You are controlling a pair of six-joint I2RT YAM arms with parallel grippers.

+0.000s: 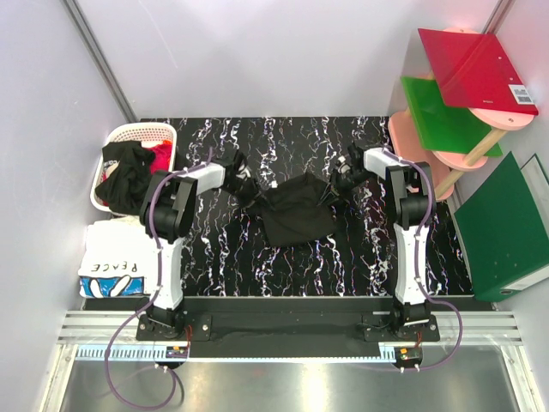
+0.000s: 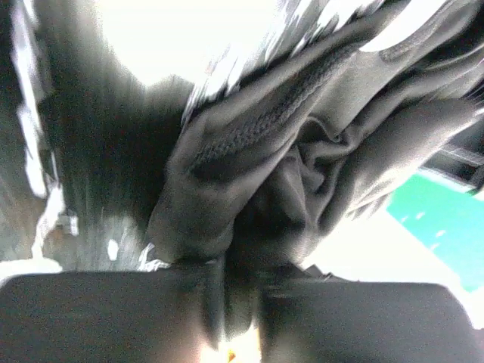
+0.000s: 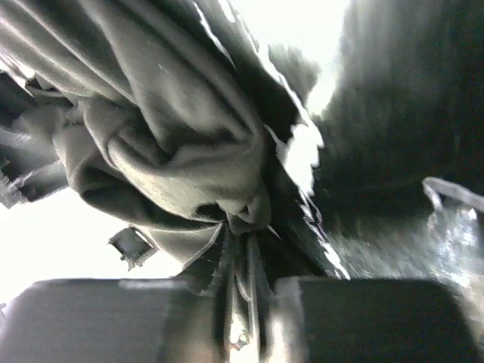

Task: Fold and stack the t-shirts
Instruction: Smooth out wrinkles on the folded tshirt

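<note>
**Desk:** Where's the shirt?

**Me:** I have the black t-shirt (image 1: 296, 215) strung between both arms over the middle of the table (image 1: 257, 275), a little toward the far edge. It sags between them. I can't tell whether the low part touches the marbled top.

**Desk:** Claws?

**Me:** The left gripper (image 1: 238, 174) is clenched on a wad of cloth at the shirt's left end. In my left wrist view the fabric funnels down between the fingers (image 2: 98, 318). The right gripper (image 1: 346, 178) is clamped on the other end, with a thin pleat pinched in the slot.

**Desk:** How will it handle?

**Me:** It's light and limp, with no stiffness. I'd expect it to droop and twist wherever it's unsupported, and a thin pinch could slide out. I'd rather hold a hem or shoulder seam so it hangs flat, but I can't tell which part each claw has.

**Desk:** The others?

**Me:** The white PEACE shirt (image 1: 110, 262) lies folded beside the table's left edge, toward the near corner. The black and red shirts (image 1: 129, 172) spill from the basket (image 1: 141, 130) by the far left corner.
</note>
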